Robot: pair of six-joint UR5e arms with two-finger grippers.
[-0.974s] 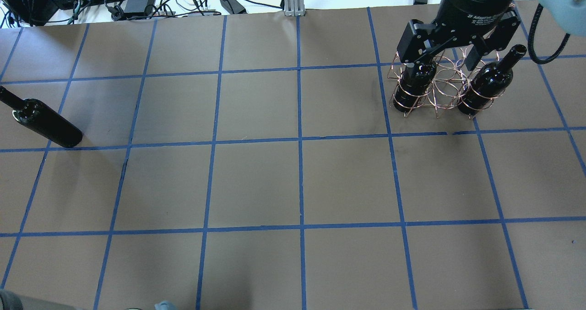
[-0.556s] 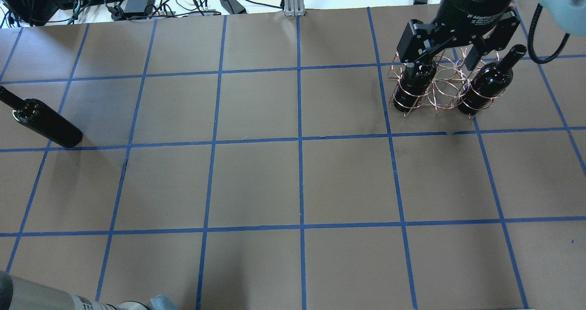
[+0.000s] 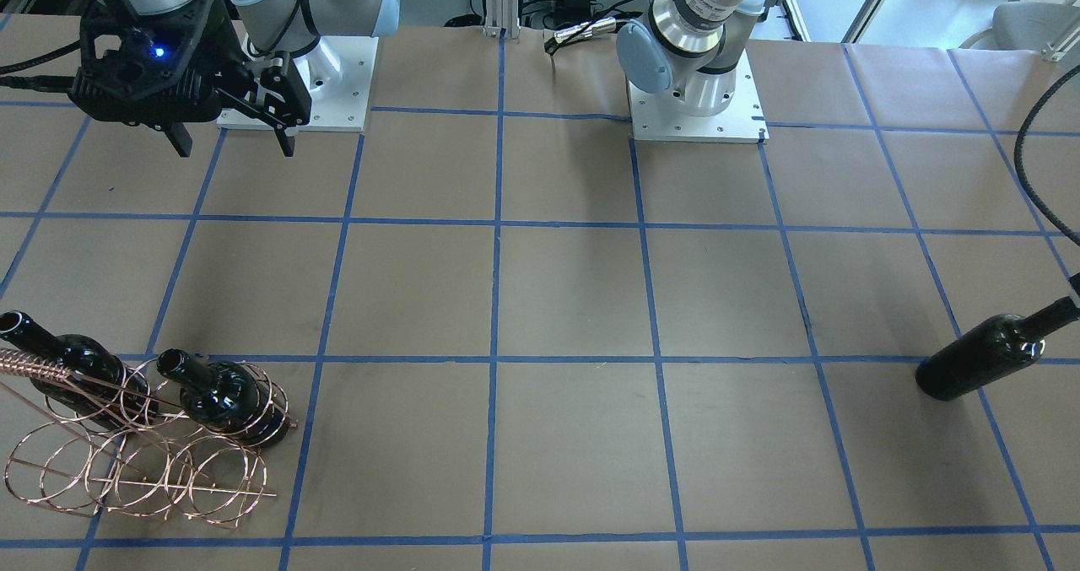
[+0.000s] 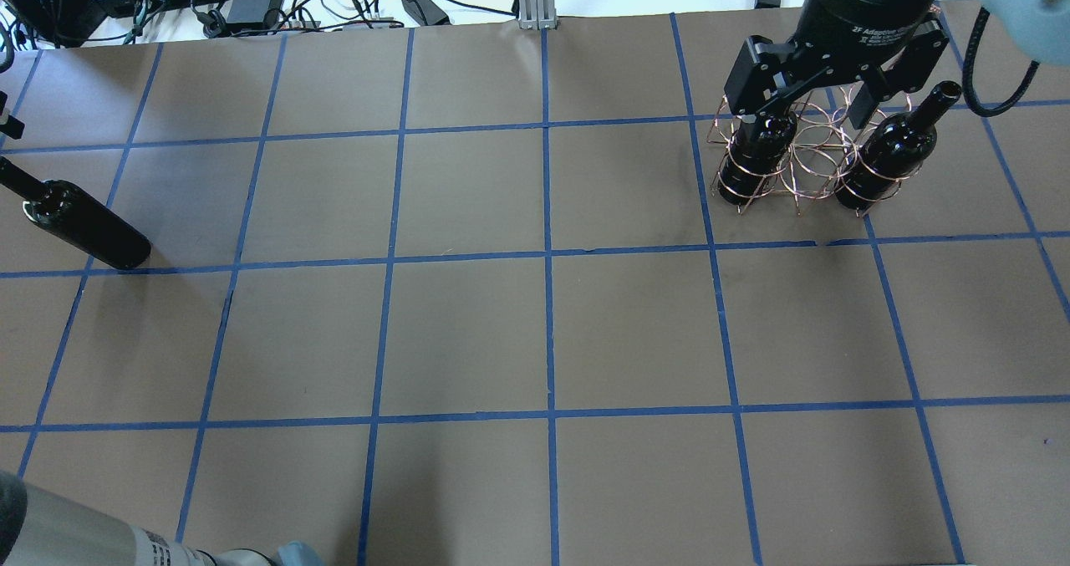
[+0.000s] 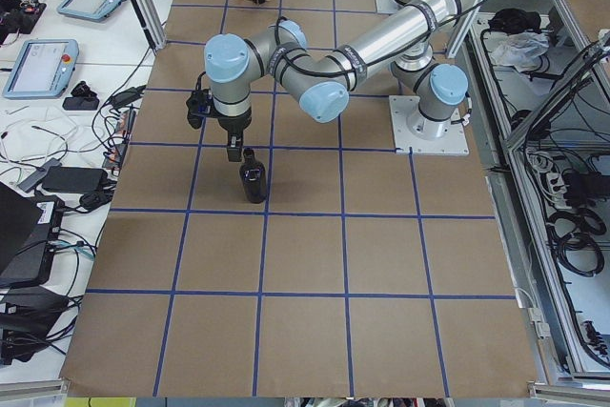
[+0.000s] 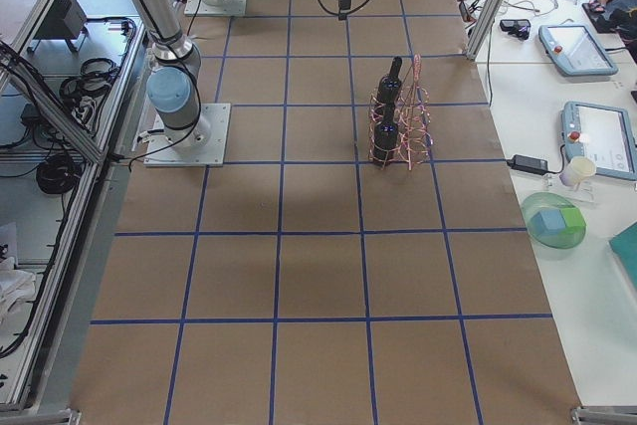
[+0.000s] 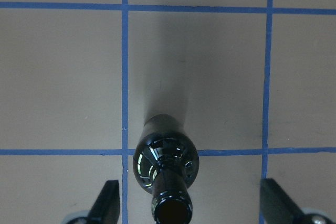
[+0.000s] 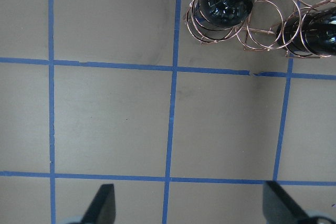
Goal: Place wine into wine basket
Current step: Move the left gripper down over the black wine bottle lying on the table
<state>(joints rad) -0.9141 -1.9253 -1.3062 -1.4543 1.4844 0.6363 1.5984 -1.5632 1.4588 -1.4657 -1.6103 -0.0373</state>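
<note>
My left pincer hangs wide over the upright wine at the worktop's left end, fingers not yet around its neck for a grasp, while my right pincer, also wide, clears the basket already holding two bottles.

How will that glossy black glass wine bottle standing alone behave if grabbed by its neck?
The glossy near-black glass wine bottle looks smooth and label-free, so it is probably slippery to grip. It stands upright, tall on a narrow base, so a sideways nudge could tip it; once down it would likely roll. As glass, it is probably rigid but breakable.
</note>
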